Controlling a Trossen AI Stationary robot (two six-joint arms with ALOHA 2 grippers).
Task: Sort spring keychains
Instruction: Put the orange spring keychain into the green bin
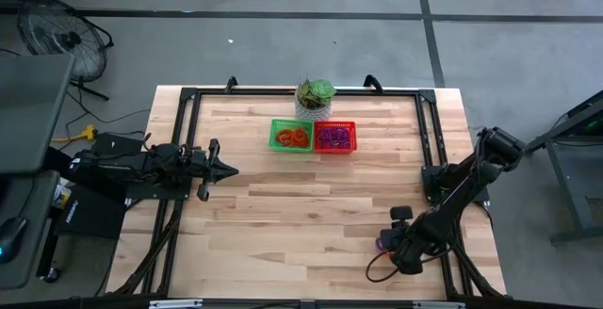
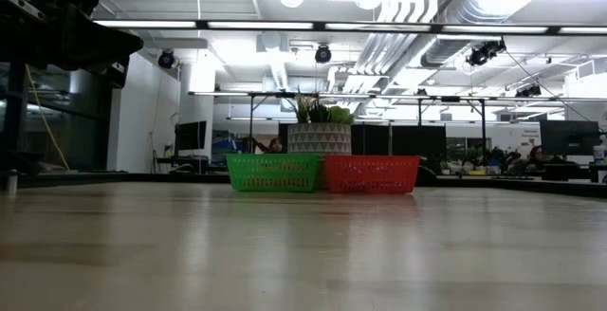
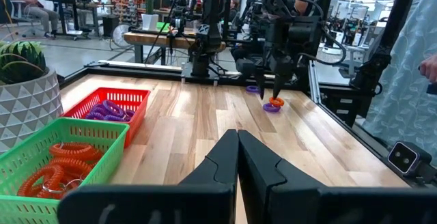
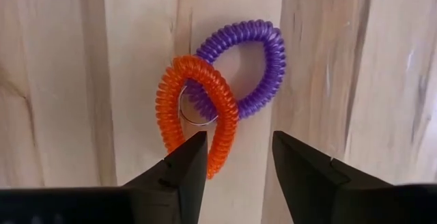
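The right end effector (image 4: 235, 162) hangs over the near right part of the wooden counter (image 1: 283, 224), jaws partly open and holding nothing. Just beyond its fingertips (image 4: 184, 157) lie two spring keychains, an orange spring keychain (image 4: 194, 111) overlapping a purple spring keychain (image 4: 263, 63), with a thin metal ring showing where the two cross. A third purple coil seems to lie near them in the left wrist view, though it is too small to be sure.

The other keychains already sit at the far middle of the counter: orange ones in the green mesh basket (image 1: 290, 137), purple ones in the red mesh basket (image 1: 335, 137), the two baskets touching in front of a potted plant (image 1: 316, 97).

These coils look light, soft and springy, so a pinch will likely squash them and they may slide on the smooth wood. Because they overlap, lifting one could drag the other. The orange loop's free arc, away from the crossing, looks the safest place to grip.

The left end effector (image 3: 237, 157) waits fully closed and empty at the left of the counter.
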